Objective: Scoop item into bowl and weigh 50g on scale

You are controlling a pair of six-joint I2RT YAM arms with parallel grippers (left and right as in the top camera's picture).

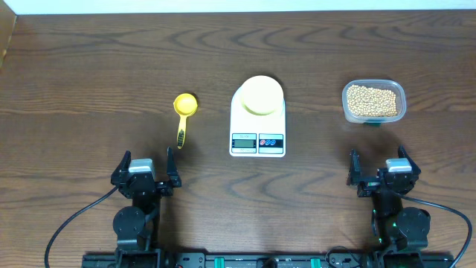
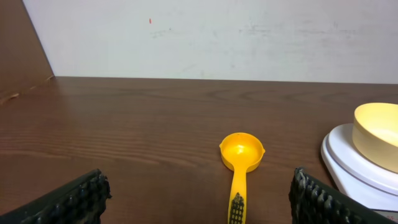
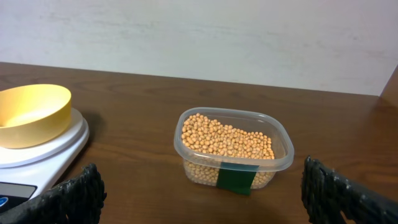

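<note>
Soybeans (image 1: 373, 101) fill the clear tub (image 1: 402, 100) near the tabletop's (image 1: 89, 74) right edge; the yellow bowl (image 1: 260, 94) sits on the scale (image 1: 257, 126); left gripper (image 1: 147, 158) and right gripper (image 1: 378, 157) gape wide, empty.

One scale (image 1: 256, 128) stands at the centre, carrying one display (image 1: 244, 140) and three coloured buttons (image 1: 271, 141) along its 6 o'clock edge. One bowl (image 1: 259, 94) sits on top of it. At 9 o'clock from the scale lies one yellow scoop (image 1: 184, 112). At 3 o'clock stands one clear tub (image 1: 402, 102) with one green label (image 3: 236, 177). The beans (image 1: 370, 100) in it are too many to count: dozens show at the surface alone. There are two grippers: the left gripper (image 1: 147, 160) at 7 o'clock and the right gripper (image 1: 378, 160) at 5 o'clock, with two fingers (image 1: 169, 158) each, four altogether.
</note>
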